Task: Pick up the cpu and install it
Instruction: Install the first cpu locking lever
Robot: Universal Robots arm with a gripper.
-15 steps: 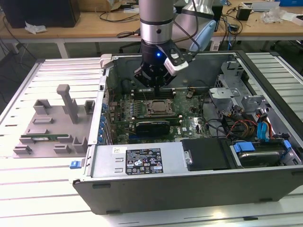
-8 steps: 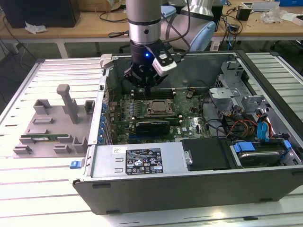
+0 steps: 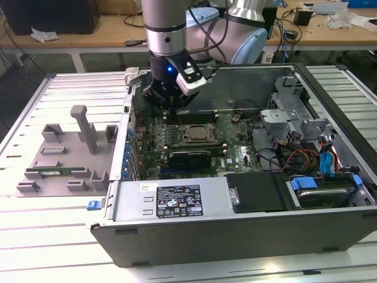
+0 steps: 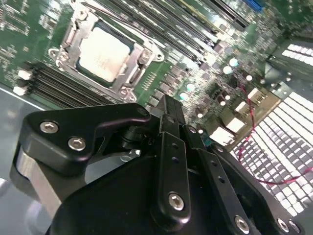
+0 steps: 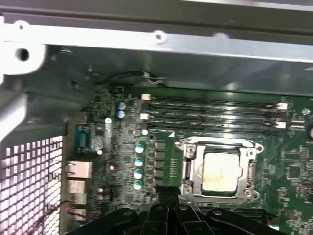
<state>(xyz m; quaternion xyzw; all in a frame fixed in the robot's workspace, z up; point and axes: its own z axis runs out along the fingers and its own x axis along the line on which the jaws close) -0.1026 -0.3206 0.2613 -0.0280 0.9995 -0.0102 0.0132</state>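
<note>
— Cpu [image 4: 104,54]: where did it lie?
— Flat inside the square socket frame [image 4: 68,39] on the green motherboard [image 5: 288,161], silver top up, seen in both wrist views.
— And the gripper [image 3: 172,107]?
— It hung low over the board inside the open computer case [image 3: 129,200], just beside the socket on the exterior view's left, not touching it. Its black fingers [image 4: 168,122] were pressed together, and nothing was held between them.
</note>
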